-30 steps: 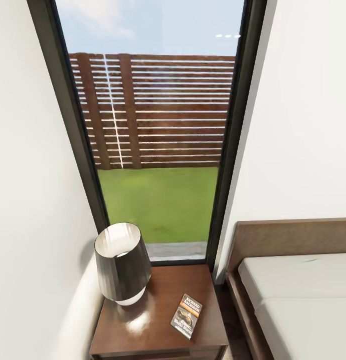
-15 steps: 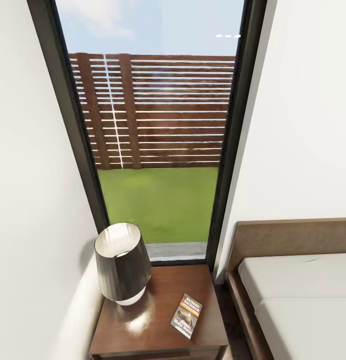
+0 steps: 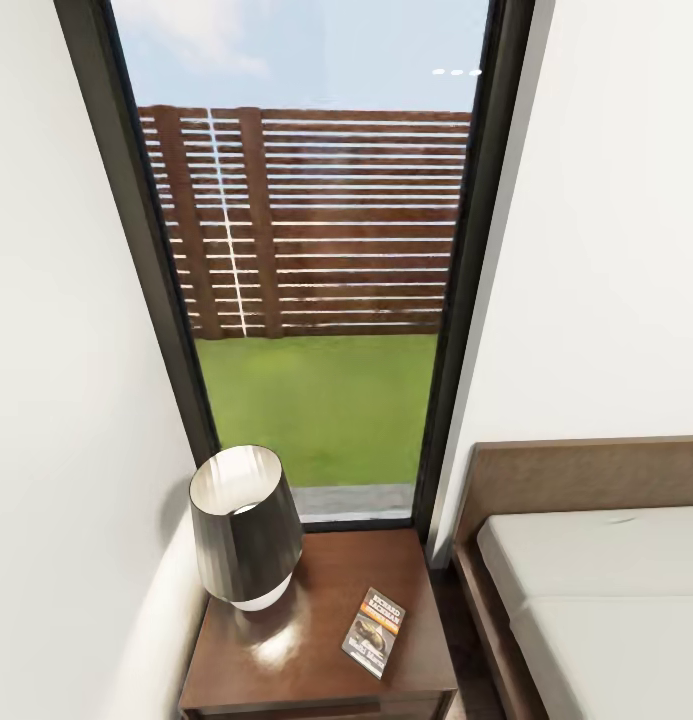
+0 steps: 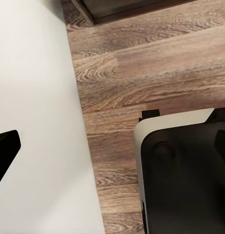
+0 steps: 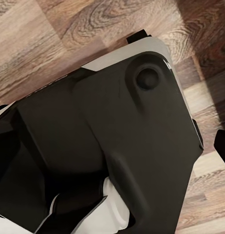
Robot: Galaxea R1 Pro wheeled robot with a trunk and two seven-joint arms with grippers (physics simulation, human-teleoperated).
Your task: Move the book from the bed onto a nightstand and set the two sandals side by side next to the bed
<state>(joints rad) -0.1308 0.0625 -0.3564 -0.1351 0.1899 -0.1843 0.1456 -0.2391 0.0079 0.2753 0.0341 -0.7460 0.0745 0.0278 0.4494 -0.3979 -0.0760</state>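
The book (image 3: 374, 631), a thin paperback with an orange band and a dark picture, lies flat on the glossy top of the dark-brown nightstand (image 3: 316, 600), near its right side. The bed (image 3: 596, 590) stands just right of the nightstand, showing its brown headboard and light-grey mattress. The sandals are out of view. My left gripper (image 4: 112, 151) hangs over the wood floor, open, with one dark fingertip (image 4: 5, 151) at each side of its wrist view and nothing between them. My right gripper (image 5: 112, 141) is also open and empty, above my own black-and-white base (image 5: 117, 146).
A lamp (image 3: 244, 525) with a dark shade stands on the nightstand's left half. Behind it is a tall black-framed window (image 3: 316, 300) with fence and grass outside. A white wall (image 4: 34, 122) runs close on the left. A narrow strip of floor separates nightstand and bed.
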